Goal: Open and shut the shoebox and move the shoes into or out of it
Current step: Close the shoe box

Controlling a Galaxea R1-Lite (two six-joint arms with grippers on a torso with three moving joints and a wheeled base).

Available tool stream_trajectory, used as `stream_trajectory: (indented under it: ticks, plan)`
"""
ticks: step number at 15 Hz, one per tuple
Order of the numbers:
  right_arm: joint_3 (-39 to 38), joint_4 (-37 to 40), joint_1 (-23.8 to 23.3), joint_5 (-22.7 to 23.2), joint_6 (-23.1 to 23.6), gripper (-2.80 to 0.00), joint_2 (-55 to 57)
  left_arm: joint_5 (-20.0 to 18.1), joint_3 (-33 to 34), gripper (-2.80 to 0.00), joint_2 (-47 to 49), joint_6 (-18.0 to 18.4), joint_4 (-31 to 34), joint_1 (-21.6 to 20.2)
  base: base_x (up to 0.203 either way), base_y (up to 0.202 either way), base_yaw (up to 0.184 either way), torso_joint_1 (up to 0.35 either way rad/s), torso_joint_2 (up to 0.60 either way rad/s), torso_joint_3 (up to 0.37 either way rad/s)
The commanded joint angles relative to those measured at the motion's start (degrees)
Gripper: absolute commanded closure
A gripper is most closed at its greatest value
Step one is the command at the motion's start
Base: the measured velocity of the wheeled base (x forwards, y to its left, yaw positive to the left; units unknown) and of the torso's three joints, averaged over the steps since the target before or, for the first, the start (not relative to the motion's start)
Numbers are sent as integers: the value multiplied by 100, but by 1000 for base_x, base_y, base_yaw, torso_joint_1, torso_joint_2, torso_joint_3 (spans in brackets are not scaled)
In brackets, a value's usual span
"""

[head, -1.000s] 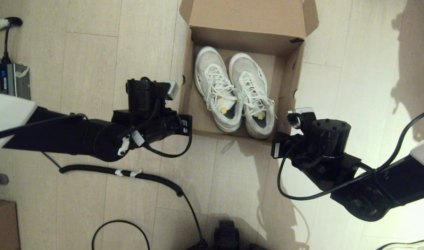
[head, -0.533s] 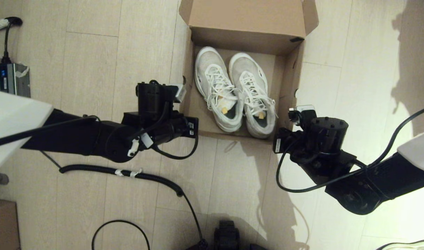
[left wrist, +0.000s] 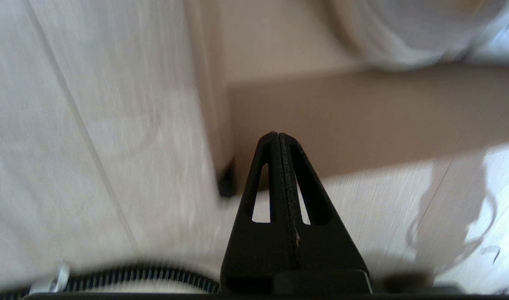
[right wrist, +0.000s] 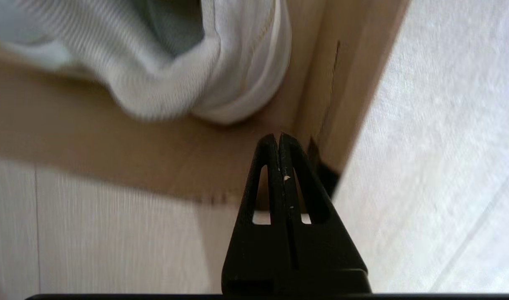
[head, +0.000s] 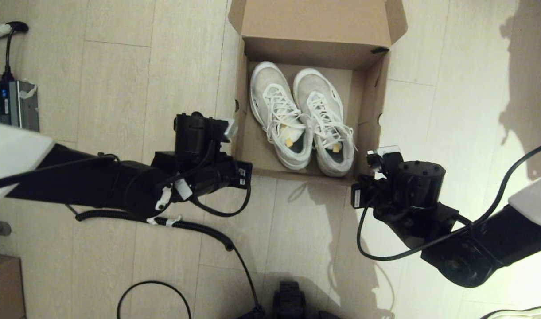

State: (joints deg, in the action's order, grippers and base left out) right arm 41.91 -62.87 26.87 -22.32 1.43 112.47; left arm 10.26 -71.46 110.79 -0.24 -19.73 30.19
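Note:
The brown shoebox (head: pixel 368 110) stands on the floor with its lid (head: pixel 314 17) folded back. Both white sneakers (head: pixel 279 122) (head: pixel 328 126) lie side by side inside, toes away from me. My left gripper (left wrist: pixel 278 135) is shut and empty, at the near left corner, where black tape (left wrist: pixel 227 183) shows on the cardboard wall (left wrist: pixel 362 121). Also shut and empty, my right gripper (right wrist: pixel 278 135) is at the near right corner, beside black tape (right wrist: pixel 327 179). A sneaker heel (right wrist: pixel 221 79) shows beyond the wall. In the head view both wrists (head: pixel 199 148) (head: pixel 412 186) hide their fingers.
A ribbed black cable (head: pixel 186 225) and a thin cable loop (head: pixel 155 297) lie on the floor near me. A grey power unit (head: pixel 13 102) sits far left. A small carton (head: pixel 2 283) is at the lower left, and a pale shoe (head: pixel 518 312) is at the lower right edge.
My left arm moved right to the box's near left corner, then drew back slightly. The right wrist shifted a little. The box and shoes slid slightly to the right.

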Motion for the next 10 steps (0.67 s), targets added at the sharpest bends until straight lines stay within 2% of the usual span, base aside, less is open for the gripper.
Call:
stream_trajectory:
  ticks: [1, 5, 10]
  plan:
    - [-184, -33, 62, -11, -4, 0, -165, 18, 195, 0, -197, -4, -18, 32, 0, 0, 0, 0, 0, 0]
    - [-1034, -74, 398, -74, -58, 0, -384, 41, 1580, 0, -611, -84, -92, 118, 0, 0, 0, 0, 0, 0]
    - [-1615, -352, 764, -366, -90, 0, -428, 97, 2391, 0, -814, -128, -473, 176, 0, 0, 0, 0, 0, 0]
